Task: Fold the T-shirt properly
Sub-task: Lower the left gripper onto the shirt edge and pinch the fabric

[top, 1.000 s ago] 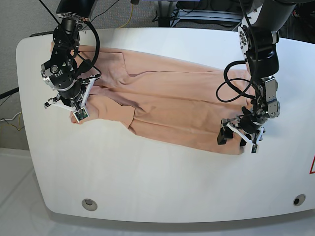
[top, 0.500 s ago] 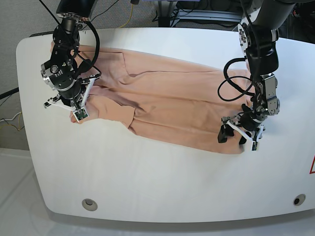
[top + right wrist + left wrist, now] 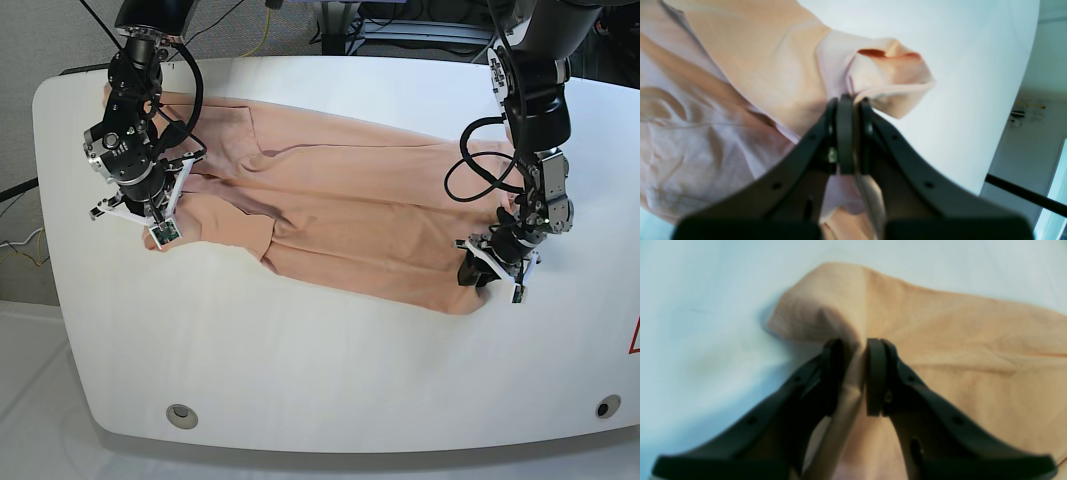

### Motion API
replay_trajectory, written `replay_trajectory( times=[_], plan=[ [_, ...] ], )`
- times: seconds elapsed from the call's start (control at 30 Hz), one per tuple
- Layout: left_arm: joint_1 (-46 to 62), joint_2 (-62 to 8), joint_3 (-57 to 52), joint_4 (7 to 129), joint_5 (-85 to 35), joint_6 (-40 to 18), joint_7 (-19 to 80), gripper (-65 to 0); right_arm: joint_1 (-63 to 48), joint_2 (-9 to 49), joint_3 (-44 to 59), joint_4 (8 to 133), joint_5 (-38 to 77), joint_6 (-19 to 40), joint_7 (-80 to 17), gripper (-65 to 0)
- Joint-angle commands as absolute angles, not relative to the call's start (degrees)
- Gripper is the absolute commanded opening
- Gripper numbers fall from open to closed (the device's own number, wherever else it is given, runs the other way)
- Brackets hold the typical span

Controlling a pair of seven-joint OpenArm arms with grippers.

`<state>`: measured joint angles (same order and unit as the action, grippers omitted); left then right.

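The peach T-shirt (image 3: 340, 210) lies spread and wrinkled across the white table (image 3: 300, 350), running from the far left to the near right. My left gripper (image 3: 490, 275) is down on its near right corner. In the left wrist view the left gripper (image 3: 855, 346) is shut on a raised fold of the T-shirt (image 3: 957, 340), with cloth between the pads. My right gripper (image 3: 148, 222) sits at the shirt's left end. In the right wrist view the right gripper (image 3: 852, 100) is shut on a bunched edge of the T-shirt (image 3: 740, 66).
Past the shirt on the near side is bare white tabletop, with its rounded front edge (image 3: 330, 445) below. Small round holes (image 3: 181, 413) sit near the front corners. A red mark (image 3: 633, 340) shows at the right edge. Cables and equipment stand behind the table.
My left gripper has gone from wide open to closed on the shirt's near right corner, shifting slightly right. The right arm has not moved.
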<state>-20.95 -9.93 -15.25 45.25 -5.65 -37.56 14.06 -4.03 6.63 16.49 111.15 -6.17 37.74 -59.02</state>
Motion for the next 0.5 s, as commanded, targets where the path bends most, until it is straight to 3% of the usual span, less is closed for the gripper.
replay_trajectory(
  times=[0.0,0.47],
  plan=[
    [-22.46,-10.51,-15.34,46.29,-6.55,-38.02,12.97,-53.5,-3.30,7.08,16.66,112.13,-6.11,37.76,-58.15,-65.0],
    [-19.74,-10.59,-15.34,55.34,-6.81,-38.11,13.14,-53.5,-3.30,7.08,16.66,112.13,-6.02,37.76,-58.15,-65.0]
  ],
)
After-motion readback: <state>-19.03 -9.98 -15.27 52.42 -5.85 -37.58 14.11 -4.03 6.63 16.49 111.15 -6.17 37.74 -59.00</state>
